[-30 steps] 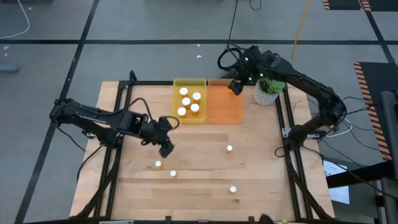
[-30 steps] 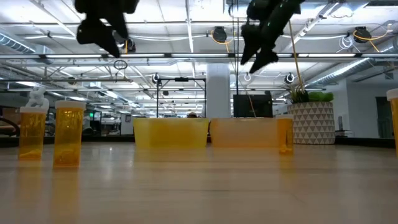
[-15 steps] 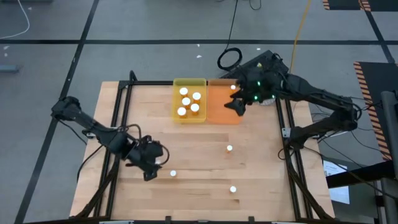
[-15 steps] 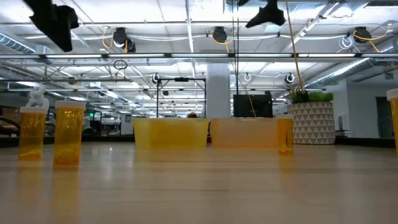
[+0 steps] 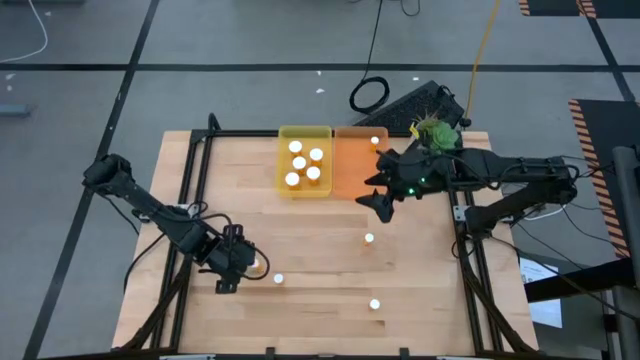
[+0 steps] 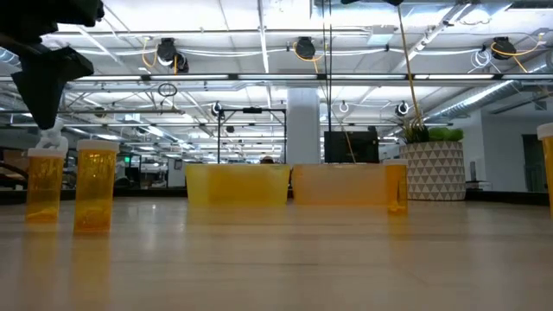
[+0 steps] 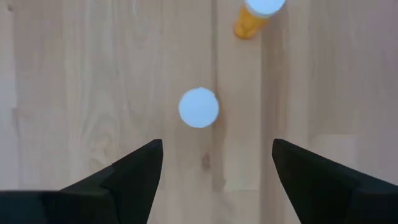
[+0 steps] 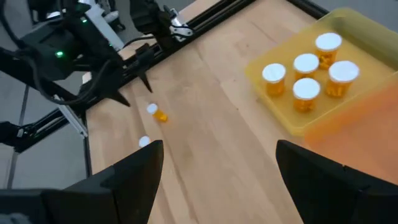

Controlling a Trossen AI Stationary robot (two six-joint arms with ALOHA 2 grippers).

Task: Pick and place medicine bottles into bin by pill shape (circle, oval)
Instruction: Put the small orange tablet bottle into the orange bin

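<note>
High view: yellow tray (image 5: 285,133) holds five bottles (image 5: 303,165); both end effectors spread wide.

Overhead, table-level and two wrist views (all sharing the table (image 5: 330,260)).

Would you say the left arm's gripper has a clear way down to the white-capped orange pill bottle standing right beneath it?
Probably yes. The left gripper hangs open directly above the white-capped orange pill bottle, whose cap sits between the fingers. Its nearest neighbour, another bottle, stands apart, and bare wooden table surrounds it.
</note>
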